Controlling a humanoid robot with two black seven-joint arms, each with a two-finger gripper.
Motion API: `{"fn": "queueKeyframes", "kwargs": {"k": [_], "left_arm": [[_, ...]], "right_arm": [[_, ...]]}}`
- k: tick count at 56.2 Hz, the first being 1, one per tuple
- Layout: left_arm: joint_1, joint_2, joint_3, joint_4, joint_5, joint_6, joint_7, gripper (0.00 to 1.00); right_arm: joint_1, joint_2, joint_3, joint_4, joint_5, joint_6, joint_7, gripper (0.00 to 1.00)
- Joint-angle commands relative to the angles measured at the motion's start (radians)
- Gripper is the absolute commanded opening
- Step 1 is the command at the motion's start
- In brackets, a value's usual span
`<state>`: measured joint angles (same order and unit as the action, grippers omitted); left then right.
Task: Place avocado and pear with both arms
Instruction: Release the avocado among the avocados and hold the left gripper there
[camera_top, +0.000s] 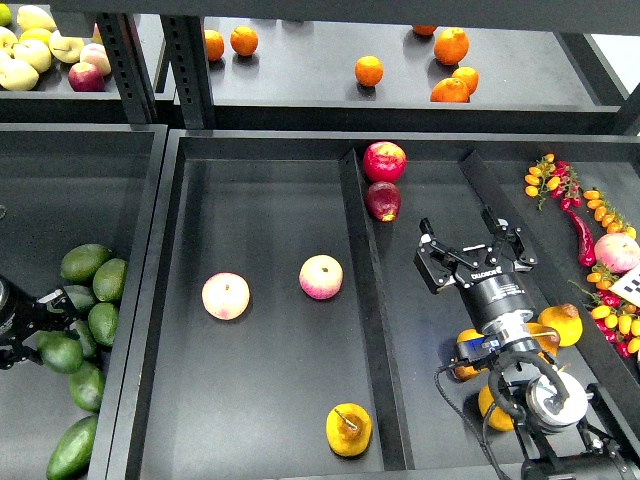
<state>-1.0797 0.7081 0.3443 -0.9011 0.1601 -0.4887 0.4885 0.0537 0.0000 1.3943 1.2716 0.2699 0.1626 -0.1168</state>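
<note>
My left gripper is low at the left edge, over the pile of dark green avocados. It looks shut on one avocado, which sits against its fingers. The golden pear with a brown stem lies at the front of the big middle tray, apart from both grippers. My right gripper is open and empty, hovering over the narrow right compartment, far right of and behind the pear.
Two pink-yellow apples lie in the middle tray. Red apples sit just right of the divider. More avocados fill the left bin. Yellow-orange fruit lie beside my right arm. Oranges are on the back shelf.
</note>
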Motion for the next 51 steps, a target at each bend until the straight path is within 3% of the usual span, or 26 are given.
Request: {"fn": "queueKeyframes", "kwargs": {"k": [1, 32, 51], "left_arm": [[0.027, 0.01, -0.025, -0.001, 0.027, 0.0, 0.0, 0.28], [0.104, 0.007, -0.062, 0.01, 0.055, 0.0, 0.0, 0.3], [0.145, -0.001, -0.064, 0.01, 0.081, 0.0, 0.0, 0.38]], "right_arm": [[0.0, 0.0, -0.005, -0.001, 0.0, 0.0, 0.0, 1.0], [0.0, 0.0, -0.009, -0.006, 0.0, 0.0, 0.0, 1.0], [0.0, 0.0, -0.015, -0.008, 0.0, 0.0, 0.0, 1.0]]}}
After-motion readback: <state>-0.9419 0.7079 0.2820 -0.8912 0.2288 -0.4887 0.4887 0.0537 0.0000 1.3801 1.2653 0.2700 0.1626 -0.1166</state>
